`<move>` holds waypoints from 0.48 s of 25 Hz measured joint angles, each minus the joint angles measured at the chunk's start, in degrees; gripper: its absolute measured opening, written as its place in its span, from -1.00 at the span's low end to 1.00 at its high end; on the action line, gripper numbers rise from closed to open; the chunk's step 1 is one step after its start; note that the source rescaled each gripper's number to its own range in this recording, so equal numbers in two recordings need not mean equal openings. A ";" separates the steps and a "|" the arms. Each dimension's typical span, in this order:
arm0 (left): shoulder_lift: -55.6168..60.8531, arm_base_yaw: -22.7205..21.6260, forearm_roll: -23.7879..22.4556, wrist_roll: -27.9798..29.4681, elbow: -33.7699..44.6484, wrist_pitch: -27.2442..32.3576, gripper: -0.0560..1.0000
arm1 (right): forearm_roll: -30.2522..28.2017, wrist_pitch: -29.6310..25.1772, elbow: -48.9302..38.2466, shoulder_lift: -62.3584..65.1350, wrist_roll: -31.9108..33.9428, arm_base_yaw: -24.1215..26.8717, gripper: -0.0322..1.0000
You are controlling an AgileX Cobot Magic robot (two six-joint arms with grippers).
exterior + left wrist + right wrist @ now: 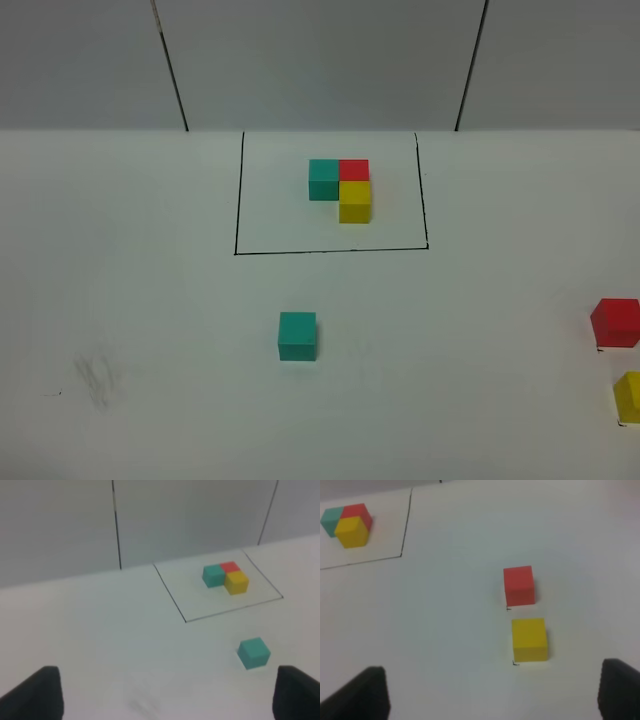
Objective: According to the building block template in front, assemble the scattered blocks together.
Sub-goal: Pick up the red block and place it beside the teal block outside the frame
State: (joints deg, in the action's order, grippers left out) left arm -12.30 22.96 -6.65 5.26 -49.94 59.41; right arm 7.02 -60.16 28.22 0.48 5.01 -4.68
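The building block template [340, 188] is an L of teal, red and yellow cubes inside a thin black outline at the back middle of the white table. It also shows in the left wrist view [226, 577] and the right wrist view [347, 522]. The loose teal cube [297, 335] [254, 653] sits alone near the table's middle. The loose red cube [615, 322] [519, 585] and yellow cube [629, 396] [529, 639] sit close together, apart, at the right edge. My left gripper [164, 695] and right gripper [487, 692] are open, empty and off the cubes. Neither shows in the high view.
A grey wall with dark vertical seams [172, 70] stands behind the table's far edge. A faint grey scuff [95, 378] marks the table at the front left. Small black marks sit by the red and yellow cubes' corners.
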 joint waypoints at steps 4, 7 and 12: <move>6.08 0.00 0.05 3.47 7.01 -2.15 0.84 | 0.00 0.00 0.00 0.00 0.00 0.00 0.44; 10.70 0.00 0.23 4.00 10.66 -3.71 0.83 | 0.00 0.00 0.00 0.00 0.00 0.00 0.44; 12.57 -1.68 1.60 4.74 11.99 -1.90 0.81 | 0.00 0.00 0.00 0.00 0.00 0.00 0.44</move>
State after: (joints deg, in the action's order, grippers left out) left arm 0.27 21.27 -5.05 10.00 -37.95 57.51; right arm 7.02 -60.16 28.22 0.48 5.01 -4.68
